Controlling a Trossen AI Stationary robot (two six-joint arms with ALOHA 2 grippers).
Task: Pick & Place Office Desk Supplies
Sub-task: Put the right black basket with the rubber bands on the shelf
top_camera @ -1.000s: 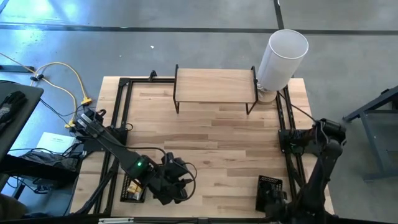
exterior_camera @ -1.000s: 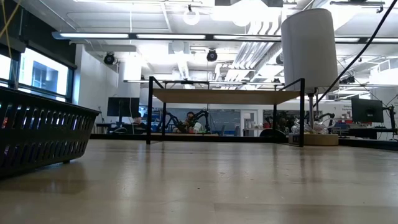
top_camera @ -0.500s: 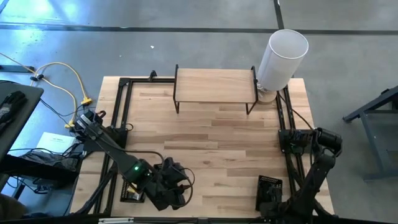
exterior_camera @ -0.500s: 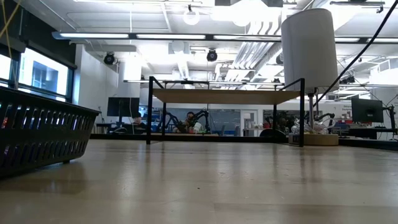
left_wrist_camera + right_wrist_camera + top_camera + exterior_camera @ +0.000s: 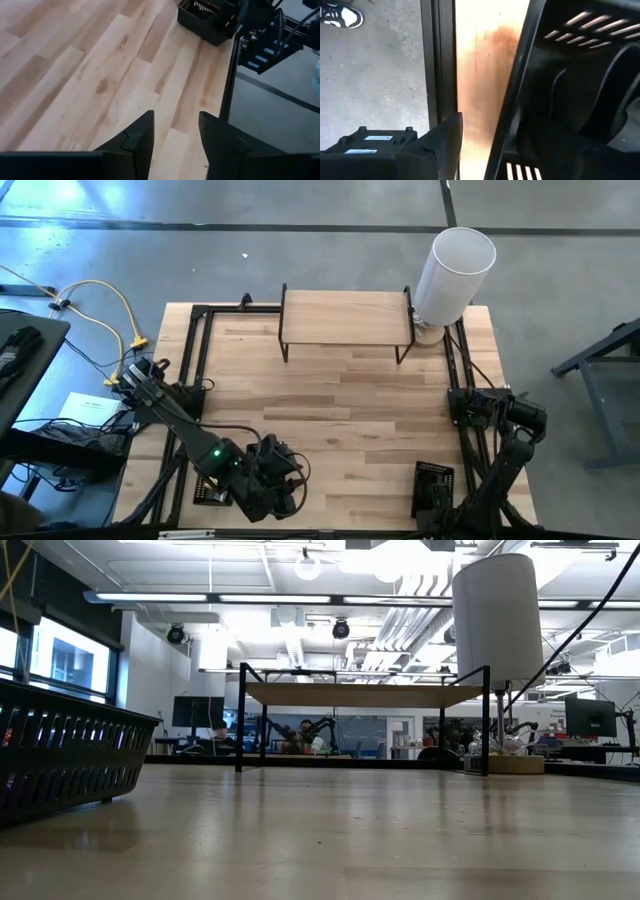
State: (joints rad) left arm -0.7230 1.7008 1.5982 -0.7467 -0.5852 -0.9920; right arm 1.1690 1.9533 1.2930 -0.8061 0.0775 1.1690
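Two end effectors work near the desk's [image 5: 350, 395] front edge: the left end effector [image 5: 175, 142], fingers parted and empty, beside the left tray [image 5: 208, 490] of supplies; the right end effector's [image 5: 480, 145] state unclear at the right tray [image 5: 432, 485].

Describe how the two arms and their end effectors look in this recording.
Both arms are dark, jointed and slim. The left arm carries a lit green indicator and looped black cables near its wrist. Its left end effector has two flat, black, angular fingers with tapered tips. The right arm is matte black with a rounded joint housing; the right end effector shows a black finger.
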